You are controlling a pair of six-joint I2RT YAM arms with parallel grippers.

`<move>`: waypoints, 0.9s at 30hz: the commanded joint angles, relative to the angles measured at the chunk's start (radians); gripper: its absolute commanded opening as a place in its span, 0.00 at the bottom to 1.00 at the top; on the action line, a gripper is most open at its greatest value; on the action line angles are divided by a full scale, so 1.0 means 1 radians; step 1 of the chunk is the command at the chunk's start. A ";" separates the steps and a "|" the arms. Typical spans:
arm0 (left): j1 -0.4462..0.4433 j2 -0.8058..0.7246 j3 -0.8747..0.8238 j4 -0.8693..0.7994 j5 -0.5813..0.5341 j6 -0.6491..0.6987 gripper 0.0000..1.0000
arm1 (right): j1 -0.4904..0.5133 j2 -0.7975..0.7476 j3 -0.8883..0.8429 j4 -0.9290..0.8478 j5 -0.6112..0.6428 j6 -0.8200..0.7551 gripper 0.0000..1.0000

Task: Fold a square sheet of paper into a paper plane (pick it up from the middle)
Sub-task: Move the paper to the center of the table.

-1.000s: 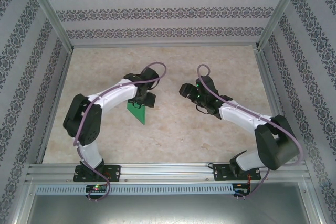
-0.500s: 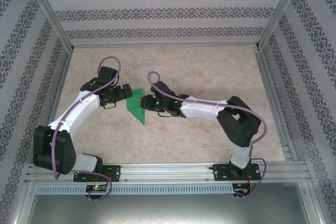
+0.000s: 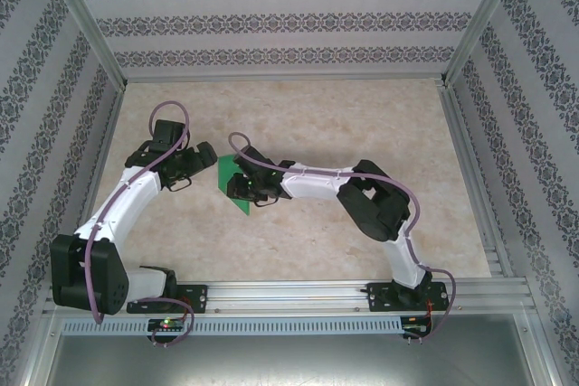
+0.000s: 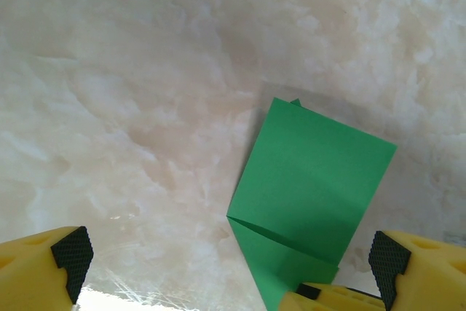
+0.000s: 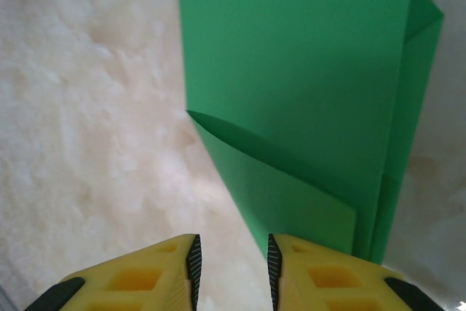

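Bright green folded paper sheet [image 3: 224,174] lies flat on the pale marbled tabletop [image 3: 362,133], left of centre. Folded to a pointed shape: broad end toward the far wall, tip toward the near edge, slightly right. Long axis runs far-to-near with that small tilt. The right wrist view shows a diagonal flap on top and an under-layer peeking out along one side.

Right gripper [image 5: 233,267] is over the sheet's middle and right edge, jaws a narrow gap apart, bare table between them.

Left gripper [image 4: 228,254] is just beside the sheet's left edge, jaws spread wide, holding nothing.

Patterned walls [image 3: 289,24] enclose the table.
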 commanded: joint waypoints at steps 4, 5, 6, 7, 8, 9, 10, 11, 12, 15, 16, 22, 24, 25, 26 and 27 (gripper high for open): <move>0.020 0.004 -0.018 0.047 0.032 -0.028 1.00 | -0.046 0.033 0.060 -0.179 -0.010 -0.045 0.33; 0.020 0.004 -0.019 0.049 0.038 -0.028 1.00 | -0.053 0.043 0.069 -0.210 -0.015 -0.060 0.33; 0.021 0.005 -0.019 0.051 0.041 -0.028 1.00 | -0.059 0.048 0.073 -0.229 -0.019 -0.075 0.33; 0.021 0.006 -0.019 0.050 0.043 -0.028 1.00 | -0.065 0.050 0.073 -0.242 -0.022 -0.093 0.33; 0.022 0.006 -0.019 0.050 0.047 -0.027 1.00 | -0.070 0.050 0.074 -0.257 -0.022 -0.116 0.33; 0.021 0.008 -0.019 0.050 0.051 -0.027 1.00 | -0.076 0.052 0.076 -0.276 -0.024 -0.144 0.33; 0.023 0.008 -0.021 0.051 0.056 -0.027 1.00 | -0.082 0.051 0.079 -0.294 -0.032 -0.175 0.34; 0.023 0.008 -0.022 0.055 0.063 -0.024 1.00 | -0.091 0.051 0.081 -0.318 -0.044 -0.219 0.34; 0.024 0.008 -0.023 0.058 0.069 -0.023 1.00 | -0.102 0.049 0.075 -0.342 -0.052 -0.264 0.34; 0.023 0.005 -0.033 0.078 0.096 -0.012 1.00 | -0.140 0.013 0.011 -0.380 -0.078 -0.397 0.35; 0.023 0.002 -0.036 0.087 0.110 -0.008 1.00 | -0.155 -0.003 -0.020 -0.382 -0.093 -0.433 0.35; 0.024 0.001 -0.070 0.159 0.202 0.004 1.00 | -0.257 -0.150 -0.221 -0.362 -0.240 -0.612 0.34; 0.024 0.003 -0.086 0.193 0.244 0.001 1.00 | -0.270 -0.200 -0.245 -0.336 -0.263 -0.600 0.35; 0.023 0.008 -0.092 0.206 0.265 -0.003 1.00 | -0.272 -0.221 -0.252 -0.312 -0.277 -0.582 0.36; 0.023 0.013 -0.096 0.221 0.292 -0.006 1.00 | -0.272 -0.242 -0.258 -0.284 -0.286 -0.555 0.36; 0.023 0.022 -0.100 0.232 0.317 -0.014 1.00 | -0.270 -0.270 -0.266 -0.248 -0.283 -0.514 0.37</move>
